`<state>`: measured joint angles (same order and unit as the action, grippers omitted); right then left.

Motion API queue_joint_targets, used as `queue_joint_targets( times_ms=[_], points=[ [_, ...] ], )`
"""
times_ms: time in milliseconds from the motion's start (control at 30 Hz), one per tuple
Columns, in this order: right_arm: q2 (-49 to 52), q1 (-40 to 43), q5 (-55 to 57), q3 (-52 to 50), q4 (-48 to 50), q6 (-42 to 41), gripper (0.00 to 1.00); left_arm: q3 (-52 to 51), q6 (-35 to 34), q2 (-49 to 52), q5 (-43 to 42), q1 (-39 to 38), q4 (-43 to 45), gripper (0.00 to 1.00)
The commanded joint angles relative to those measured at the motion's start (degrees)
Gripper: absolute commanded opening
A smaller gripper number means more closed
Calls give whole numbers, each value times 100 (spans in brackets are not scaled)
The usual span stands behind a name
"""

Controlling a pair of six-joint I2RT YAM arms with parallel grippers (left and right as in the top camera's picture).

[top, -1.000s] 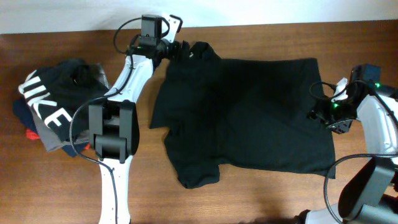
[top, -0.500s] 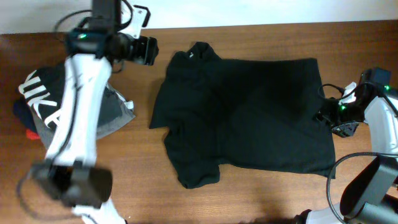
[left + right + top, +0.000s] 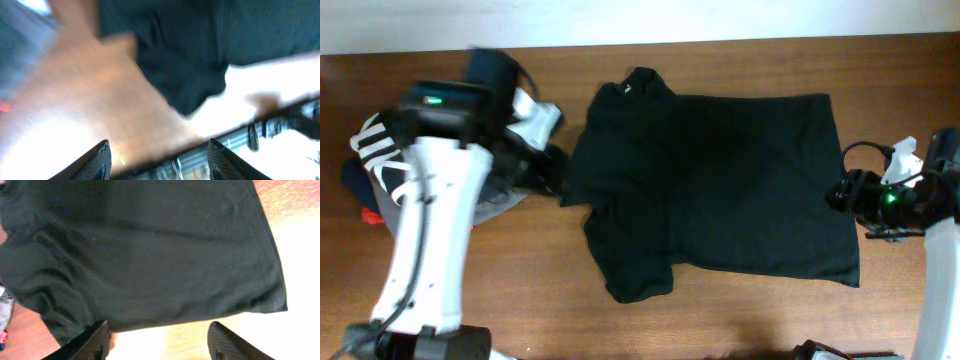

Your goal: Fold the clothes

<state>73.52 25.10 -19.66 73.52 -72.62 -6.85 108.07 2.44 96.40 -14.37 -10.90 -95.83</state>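
Looking down on a plain black T-shirt [image 3: 720, 180] spread flat across the middle of the wooden table [image 3: 740, 320], with the collar and its white neck label [image 3: 628, 88] at 11 o'clock, the hem along the 3 o'clock side, and one short sleeve reaching toward 7 o'clock. Mostly smooth, with a few soft wrinkles near the collar end.

Over at 9 o'clock, find the left gripper [image 3: 159, 161] between the shirt's shoulder edge and a heap of other clothes: a black garment with white NIKE lettering [image 3: 380, 160] and a grey garment [image 3: 505, 200] beside it. Blurred in both views, yet plainly spread wide in the wrist view, with nothing between the fingers [image 3: 100, 160]. Below them, only bare wood and dark cloth of the shirt.

At 3 o'clock, find the right gripper [image 3: 160, 341] just beside the hem edge, near its middle. Likewise spread wide and holding nothing, poised over the hem's border and a strip of bare table.
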Motion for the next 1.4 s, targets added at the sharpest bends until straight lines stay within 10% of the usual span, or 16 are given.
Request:
queue_joint_targets(
  times_ms=[0, 333, 700, 867, 1100, 1367],
  points=[
    [-116, 15, -70, 33, -129, 66, 68, -1169, -332, -66, -236, -538, 260, 61],
    [96, 15, 55, -796, 87, 63, 72, -4417, -1226, -66, -750, -1530, 2417, 67],
    [181, 15, 59, -1416, 570, 42, 73, -5692, -1659, -63, -1014, -1882, 3945, 77],
    [184, 15, 83, -1486, 745, -111, 73, -5810, -1725, -48, -1003, -1880, 4496, 59],
    [186, 15, 120, -1486, 885, -111, 73, -5807, -1827, -48, -992, -1878, 4603, 1],
    [210, 17, 809, -1554, 933, -629, 86, -5574, -1825, -472, -715, -1513, 3289, 0]
  ],
)
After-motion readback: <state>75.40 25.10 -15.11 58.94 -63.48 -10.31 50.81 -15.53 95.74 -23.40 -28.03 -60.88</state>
